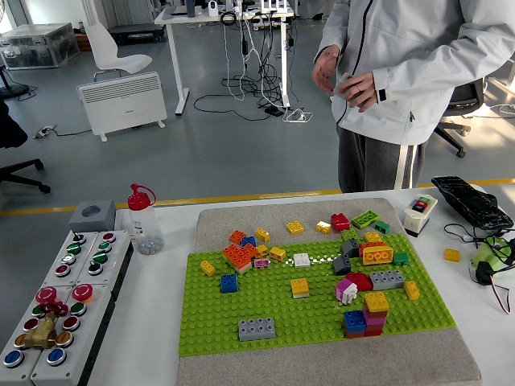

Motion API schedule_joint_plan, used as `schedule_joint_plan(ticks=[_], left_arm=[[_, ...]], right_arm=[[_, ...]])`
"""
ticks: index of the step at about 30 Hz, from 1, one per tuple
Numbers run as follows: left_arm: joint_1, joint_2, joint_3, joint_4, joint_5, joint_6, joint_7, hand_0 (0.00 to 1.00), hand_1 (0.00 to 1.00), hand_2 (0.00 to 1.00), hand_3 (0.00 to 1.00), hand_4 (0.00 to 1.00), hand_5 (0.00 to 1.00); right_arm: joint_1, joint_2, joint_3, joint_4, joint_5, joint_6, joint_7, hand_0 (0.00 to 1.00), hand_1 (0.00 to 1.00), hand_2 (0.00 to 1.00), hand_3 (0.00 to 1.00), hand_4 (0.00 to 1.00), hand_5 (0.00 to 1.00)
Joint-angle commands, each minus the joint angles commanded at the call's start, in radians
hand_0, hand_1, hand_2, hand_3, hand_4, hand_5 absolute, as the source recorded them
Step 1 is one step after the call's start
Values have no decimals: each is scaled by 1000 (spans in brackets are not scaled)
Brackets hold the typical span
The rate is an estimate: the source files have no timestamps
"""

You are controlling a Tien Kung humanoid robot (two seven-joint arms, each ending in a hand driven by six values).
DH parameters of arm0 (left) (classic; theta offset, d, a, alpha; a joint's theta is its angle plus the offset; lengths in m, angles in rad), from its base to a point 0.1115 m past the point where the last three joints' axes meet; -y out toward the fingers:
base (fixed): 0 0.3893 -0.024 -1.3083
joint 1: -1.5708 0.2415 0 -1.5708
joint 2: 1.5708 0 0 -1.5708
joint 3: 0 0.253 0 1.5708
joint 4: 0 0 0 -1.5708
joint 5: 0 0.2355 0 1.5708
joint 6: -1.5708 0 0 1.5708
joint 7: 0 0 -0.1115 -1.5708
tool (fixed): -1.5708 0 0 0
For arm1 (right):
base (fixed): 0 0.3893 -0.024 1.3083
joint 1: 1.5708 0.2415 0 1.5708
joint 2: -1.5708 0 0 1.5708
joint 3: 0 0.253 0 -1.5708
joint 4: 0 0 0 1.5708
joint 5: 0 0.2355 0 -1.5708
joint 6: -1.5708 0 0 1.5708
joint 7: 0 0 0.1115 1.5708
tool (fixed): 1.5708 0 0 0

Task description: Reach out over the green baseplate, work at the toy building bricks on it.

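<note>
The green baseplate [265, 322] lies on a grey felt mat in the middle of the white table. Several toy bricks stand on it: an orange cluster [239, 256] at the back left, a blue brick [228, 283], a yellow brick [299, 287], a grey brick [256, 328] near the front, and a yellow-pink-red stack [374, 312] at the right. More loose bricks lie beyond the plate's far edge, among them a red one [340, 221] and a green one [364, 219]. Neither robot hand is in the picture. A person [402, 72] stands at the far side, holding a small grey box [348, 83] at chest height.
Two panels of coloured buttons [60, 310] sit at the left. A red-capped bottle [143, 219] and a grey block [92, 215] stand behind them. At the right are a small white device [419, 214], a black controller [471, 201], a yellow brick [452, 255] and a green gadget [495, 257].
</note>
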Motion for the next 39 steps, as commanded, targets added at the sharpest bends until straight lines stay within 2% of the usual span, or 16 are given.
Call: schedule_joint_plan(ticks=[4,5,10,11,16,17,28,29,34,35,39], left_arm=[[-1,0,-2,0,0,2,0,675,684,663,613,356,998],[-1,0,-2,0,0,2,0,674,684,663,614,355,998],[1,1,-2,0,-7,3,-1,674,684,663,614,355,998],[1,2,-2,0,-7,3,-1,674,684,659,612,355,998],[1,4,-2,0,-11,3,0,674,684,659,612,355,998],[1,5,-2,0,-12,3,0,674,683,658,612,355,998],[0,12,1,0,-22,2,-1,674,684,658,613,355,998],[0,12,2,0,-23,2,-2,675,683,657,613,355,998],[-2,15,3,0,-26,2,-4,675,683,657,613,355,998],[-3,15,3,0,-26,3,-4,675,684,657,614,355,998],[-4,17,3,0,-24,3,-5,675,684,657,614,355,998]], right_arm=[[5,1,4,-2,5,-2,8,739,686,736,656,414,388],[6,1,5,-3,6,-4,10,674,661,725,675,422,349],[13,4,5,-8,5,-23,29,674,661,725,675,422,349],[14,5,6,-11,6,-31,33,393,464,526,552,431,341],[17,8,14,-32,39,-54,40,393,464,526,552,431,341],[17,9,16,-37,49,-55,40,314,401,463,501,415,353],[24,15,26,-68,145,-46,19,332,408,468,503,417,348],[25,15,28,-69,152,-44,14,444,464,546,541,435,362],[26,15,37,-72,151,-30,-19,444,464,546,541,435,362],[26,15,39,-72,147,-27,-26,721,652,686,637,567,480],[30,14,47,-75,128,-14,-47,721,652,686,637,567,480]])
